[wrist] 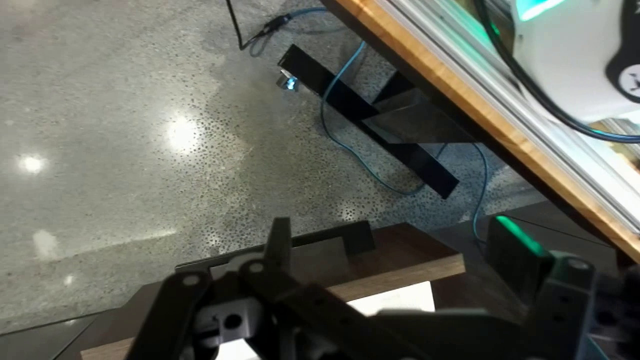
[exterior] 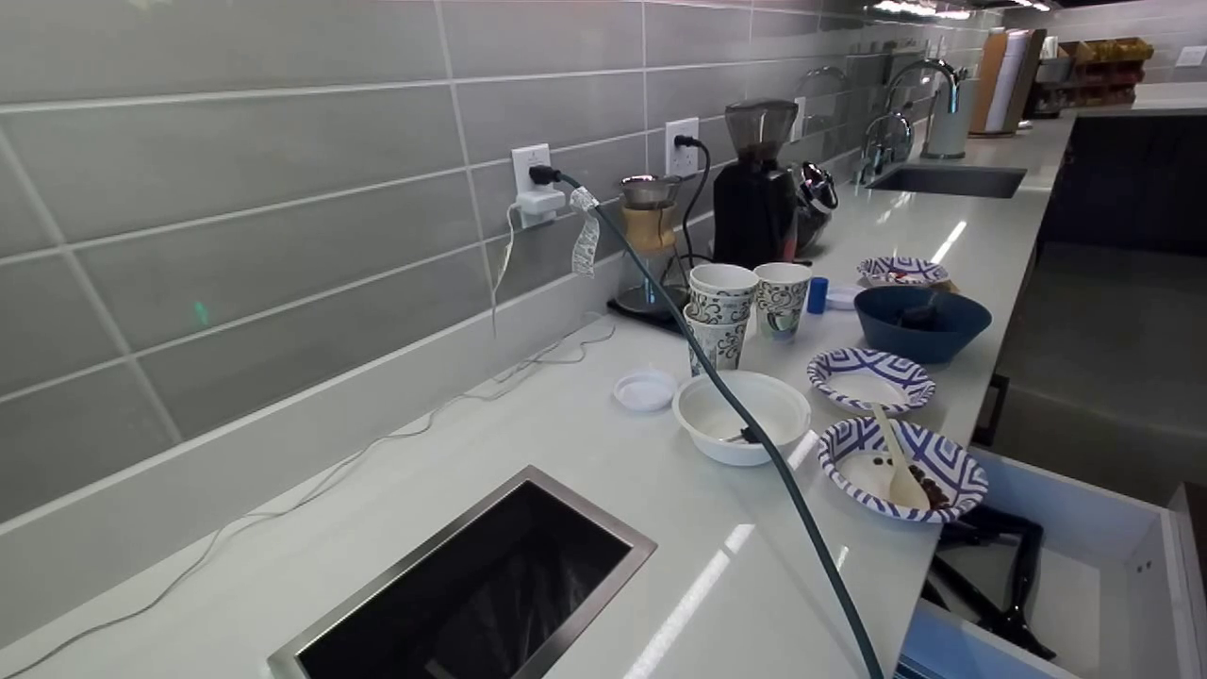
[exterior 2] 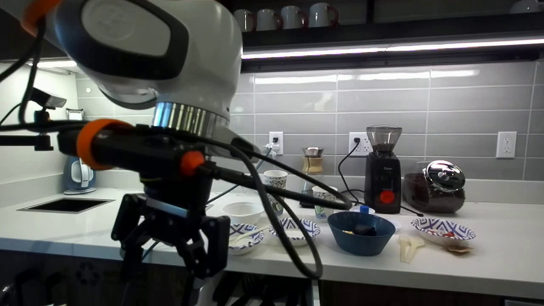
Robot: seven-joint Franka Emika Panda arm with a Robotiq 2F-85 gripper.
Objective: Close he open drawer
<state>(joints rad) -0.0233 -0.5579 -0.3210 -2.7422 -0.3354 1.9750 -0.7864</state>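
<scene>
One drawer [exterior: 1084,509], standing open

Drawer: lower right of an exterior view, well out from under the counter [exterior: 717,500], black objects [exterior: 1014,627] inside. Gripper [exterior 2: 161,278], one: lower left of an exterior view, jaws apart; whether it touches the drawer, unclear. Done: no closing evident. Left, by judgement: the whole push home.

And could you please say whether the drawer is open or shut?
Open: in an exterior view, the drawer juts past the countertop, its pale inside showing.
</scene>
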